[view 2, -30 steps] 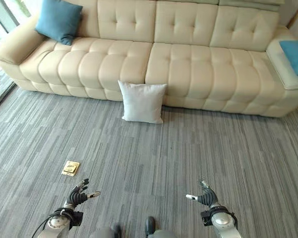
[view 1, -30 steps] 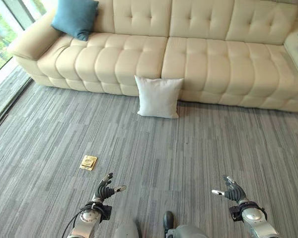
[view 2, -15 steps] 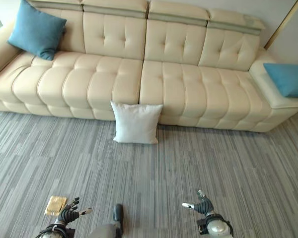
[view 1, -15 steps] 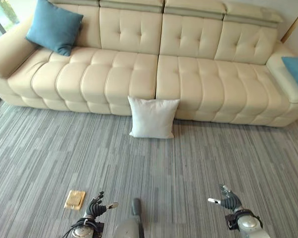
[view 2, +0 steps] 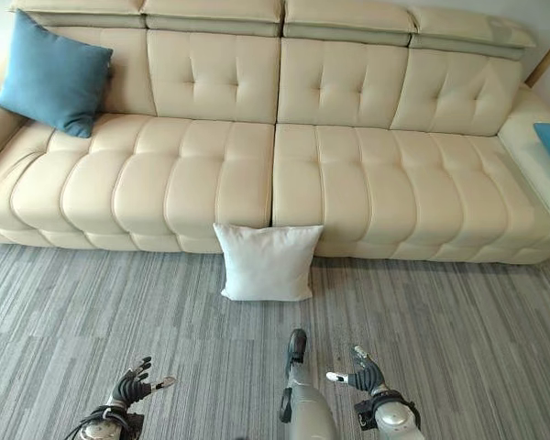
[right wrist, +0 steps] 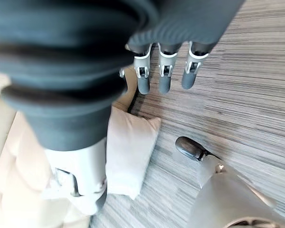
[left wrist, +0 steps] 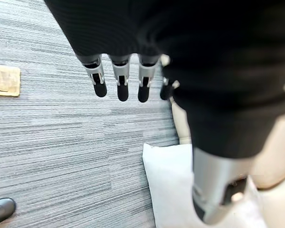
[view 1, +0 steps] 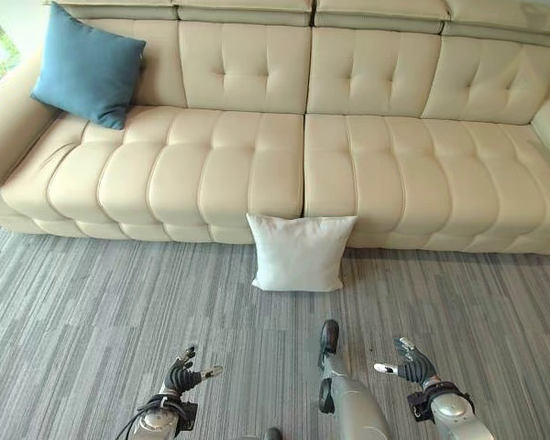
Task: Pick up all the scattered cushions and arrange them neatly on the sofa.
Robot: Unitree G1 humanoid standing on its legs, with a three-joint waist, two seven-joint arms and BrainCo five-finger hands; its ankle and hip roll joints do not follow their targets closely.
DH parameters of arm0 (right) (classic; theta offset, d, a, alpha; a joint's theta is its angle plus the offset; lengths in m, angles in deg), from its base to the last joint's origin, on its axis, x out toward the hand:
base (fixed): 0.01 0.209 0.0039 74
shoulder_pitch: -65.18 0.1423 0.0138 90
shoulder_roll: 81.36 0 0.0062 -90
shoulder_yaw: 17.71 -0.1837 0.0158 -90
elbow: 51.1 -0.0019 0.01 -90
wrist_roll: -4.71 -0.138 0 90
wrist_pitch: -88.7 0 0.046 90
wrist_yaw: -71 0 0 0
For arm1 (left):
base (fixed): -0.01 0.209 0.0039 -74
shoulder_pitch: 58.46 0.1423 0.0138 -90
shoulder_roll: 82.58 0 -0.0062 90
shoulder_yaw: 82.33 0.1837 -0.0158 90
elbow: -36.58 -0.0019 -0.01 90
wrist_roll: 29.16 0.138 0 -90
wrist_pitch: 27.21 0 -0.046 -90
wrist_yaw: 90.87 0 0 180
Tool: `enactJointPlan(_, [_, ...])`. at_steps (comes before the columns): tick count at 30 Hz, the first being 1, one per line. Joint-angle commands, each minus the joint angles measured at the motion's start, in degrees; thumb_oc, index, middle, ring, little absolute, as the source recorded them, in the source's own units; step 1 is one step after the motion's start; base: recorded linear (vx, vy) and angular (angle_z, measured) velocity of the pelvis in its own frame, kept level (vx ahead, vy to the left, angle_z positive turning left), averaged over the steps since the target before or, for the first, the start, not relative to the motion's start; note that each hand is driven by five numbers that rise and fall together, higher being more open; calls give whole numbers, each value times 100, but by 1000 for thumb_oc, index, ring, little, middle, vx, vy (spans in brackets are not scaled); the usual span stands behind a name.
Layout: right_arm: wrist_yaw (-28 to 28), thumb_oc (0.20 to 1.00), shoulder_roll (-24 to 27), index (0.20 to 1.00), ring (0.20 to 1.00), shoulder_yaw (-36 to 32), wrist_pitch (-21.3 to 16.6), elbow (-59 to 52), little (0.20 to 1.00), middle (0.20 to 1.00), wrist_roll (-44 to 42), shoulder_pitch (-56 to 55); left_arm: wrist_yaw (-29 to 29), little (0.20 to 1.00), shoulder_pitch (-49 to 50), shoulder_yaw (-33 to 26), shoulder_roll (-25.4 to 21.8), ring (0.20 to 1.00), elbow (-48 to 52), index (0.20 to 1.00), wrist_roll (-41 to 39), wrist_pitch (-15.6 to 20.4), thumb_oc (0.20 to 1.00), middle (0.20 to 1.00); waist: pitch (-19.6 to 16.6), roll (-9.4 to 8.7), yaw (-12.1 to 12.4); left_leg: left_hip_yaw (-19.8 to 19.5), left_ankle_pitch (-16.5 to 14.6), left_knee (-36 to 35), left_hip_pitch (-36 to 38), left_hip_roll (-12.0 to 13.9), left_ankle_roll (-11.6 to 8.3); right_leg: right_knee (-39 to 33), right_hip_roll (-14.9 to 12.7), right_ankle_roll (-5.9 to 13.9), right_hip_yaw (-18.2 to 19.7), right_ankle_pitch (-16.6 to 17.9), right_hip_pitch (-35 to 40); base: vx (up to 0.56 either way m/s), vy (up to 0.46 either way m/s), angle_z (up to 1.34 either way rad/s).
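Fingers of both the left robot hand and right robot hand are hanging relaxed and empty, needing to close around opposite side edges of the white cushion leaning against the sofa front.

Each robot hand has silver fingers with dark tips, a silver thumb, and a dark ribbed wrist cover.
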Motion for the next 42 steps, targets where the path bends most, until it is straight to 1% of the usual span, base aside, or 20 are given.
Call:
enactJointPlan(1, [12, 1000, 305, 1000, 1000, -124, -212, -584, 1000, 1000, 31, -41, -32, 1000, 35, -125, -250, 1000, 364, 1000, 3, 208, 1000, 1000, -206, -174, -9, -339, 831, 966, -668, 331, -505, 191, -108, 341, 417, -372, 690, 444, -400, 58])
enactJointPlan(2, [2, 1000, 348, 1000, 1000, -124, -239, -633, 1000, 1000, 10, -85, -21, 1000, 56, -113, -250, 1000, 405, 1000, -9, 209, 1000, 1000, -215, -170, -10, -357, 1167, 1343, -824, 452, -606, 161, -18, 237, 408, -456, 817, 450, -475, 53])
enactJointPlan(3, [-9, 1000, 410, 1000, 1000, -118, -272, -625, 1000, 1000, -41, -93, 11, 1000, 52, -72, -245, 1000, 464, 1000, -69, 226, 1000, 1000, -194, -238, 2, -391, 1617, 2042, -1145, 502, -664, 99, 89, 63, 455, -606, 1024, 335, -385, 0])
enactJointPlan(4, [-16, 1000, 414, 1000, 1000, -117, -253, -567, 1000, 1000, -78, -92, 7, 1000, 52, -62, -237, 1000, 466, 1000, -92, 214, 1000, 1000, -198, -240, 8, -306, 1687, 2118, -1190, 584, -660, 54, 180, -12, 486, -722, 1146, 313, -329, -23])
enactJointPlan(5, [-10, 1000, 419, 1000, 1000, -106, -244, -539, 1000, 1000, -84, -87, 24, 1000, 33, -36, -233, 1000, 498, 1000, -119, 199, 1000, 1000, -183, -269, 44, -291, 1658, 2274, -1355, 595, -624, 48, 200, -53, 542, -808, 1222, 304, -232, -38])
enactJointPlan(6, [-35, 1000, 449, 1000, 1000, -82, -233, -523, 1000, 1000, -83, -79, 46, 1000, 14, 46, -209, 1000, 568, 1000, -131, 190, 1000, 1000, -134, -320, 107, -190, 1384, 2089, -1654, 571, -485, 18, 219, -67, 613, -917, 1399, 288, -175, -29])
enactJointPlan(8, [-66, 1000, 476, 1000, 1000, -90, -229, -503, 1000, 1000, -65, -69, 65, 1000, 33, 112, -219, 1000, 629, 1000, -51, 184, 1000, 1000, -107, -377, 165, -72, 1172, 1686, -1929, 553, -411, -33, 241, -41, 665, -1017, 1536, 212, -92, -8])
enactJointPlan(10, [-99, 1000, 487, 1000, 1000, -91, -221, -459, 1000, 1000, -47, -42, 67, 1000, 55, 119, -245, 1000, 687, 1000, -45, 168, 1000, 1000, -80, -370, 233, -32, 1160, 1185, -2041, 611, -422, -16, 291, -25, 713, -1095, 1608, 133, -2, -36])
enactJointPlan(11, [-121, 1000, 478, 1000, 1000, -81, -230, -419, 1000, 1000, -29, -17, 67, 1000, 84, 88, -278, 1000, 682, 1000, -37, 178, 1000, 1000, -70, -367, 277, 6, 1267, 846, -1946, 676, -487, -2, 338, -12, 748, -1131, 1700, 124, 40, -73])
enactJointPlan(13, [-125, 1000, 471, 1000, 1000, -84, -228, -445, 1000, 1000, -5, -25, 55, 1000, 81, 83, -287, 1000, 627, 1000, -17, 183, 1000, 1000, -124, -365, 286, -59, 1275, 769, -1878, 664, -508, -43, 364, 18, 774, -1151, 1784, 103, 64, -47])
enactJointPlan(16, [-141, 1000, 469, 1000, 1000, -92, -237, -427, 1000, 1000, 28, -16, 50, 1000, 73, 90, -296, 1000, 571, 1000, 24, 177, 1000, 1000, -188, -332, 284, 0, 1178, 514, -1676, 628, -466, -59, 378, 55, 808, -1154, 1857, 72, 77, -9])
enactJointPlan(17, [-146, 1000, 479, 1000, 1000, -117, -227, -428, 1000, 1000, 36, -24, 56, 1000, 73, 103, -328, 1000, 577, 1000, 93, 168, 1000, 1000, -279, -302, 247, 47, 1091, 347, -1502, 588, -415, -69, 372, 76, 859, -1145, 1913, 43, 65, -27])
enactJointPlan(22, [-116, 1000, 428, 1000, 1000, -130, -204, -366, 1000, 1000, 45, -56, 51, 1000, 16, 94, -420, 1000, 641, 1000, 161, 168, 1000, 1000, -410, -262, 202, 60, 1023, 83, -1207, 508, -315, -68, 298, 132, 888, -1112, 1992, 9, 89, 4])
enactJointPlan(28, [-68, 1000, 324, 1000, 1000, 10, -179, -316, 1000, 1000, 85, -2, 27, 1000, 14, 80, -389, 1000, 534, 1000, 149, 166, 1000, 1000, -430, -233, 229, -29, 1004, 26, -1148, 423, -252, -53, 270, 131, 932, -1113, 2000, -20, 17, 8])
enactJointPlan(32, [-139, 1000, 333, 1000, 1000, 67, -166, -243, 1000, 1000, 73, 151, -10, 1000, -32, 112, -371, 1000, 727, 1000, 9, 179, 1000, 1000, -274, -274, 298, -176, 1142, 501, -1601, 300, -382, -204, 173, 108, 896, -1014, 1935, -124, 4, 14])
enactJointPlan(35, [-207, 1000, 364, 1000, 1000, 10, -148, -177, 1000, 1000, 94, 225, -32, 1000, -87, 147, -343, 1000, 800, 1000, -4, 177, 1000, 1000, -281, -263, 272, -173, 965, 570, -1585, 313, -414, -190, 47, 140, 786, -957, 1802, -124, 99, 26])
enactJointPlan(36, [-197, 1000, 347, 1000, 1000, 7, -130, -199, 1000, 1000, 116, 220, -46, 1000, -77, 158, -336, 1000, 829, 1000, 22, 177, 1000, 1000, -296, -219, 244, -180, 890, 490, -1501, 319, -374, -145, 40, 169, 800, -951, 1743, -35, 106, 14])
enactJointPlan(38, [-223, 1000, 347, 1000, 1000, 16, -138, -143, 1000, 1000, 130, 295, -68, 1000, -128, 184, -337, 1000, 827, 1000, 24, 179, 1000, 1000, -292, -173, 228, -248, 892, 387, -1476, 315, -358, -54, 28, 207, 823, -950, 1634, -48, 124, 11])
enactJointPlan(40, [-264, 1000, 316, 1000, 1000, 14, -97, -71, 1000, 1000, 165, 359, -106, 1000, -197, 184, -367, 1000, 760, 1000, 51, 186, 1000, 1000, -278, -147, 205, -322, 831, 276, -1475, 213, -254, 22, -39, 276, 906, -858, 1514, -71, 198, 10])
enactJointPlan(42, [-328, 1000, 262, 1000, 1000, 2, -53, 65, 1000, 1000, 201, 472, -165, 1000, -255, 153, -409, 1000, 692, 1000, 78, 202, 1000, 1000, -240, -131, 219, -237, 791, 151, -1493, 94, -101, -4, -131, 386, 1003, -733, 1396, -84, 210, -9])
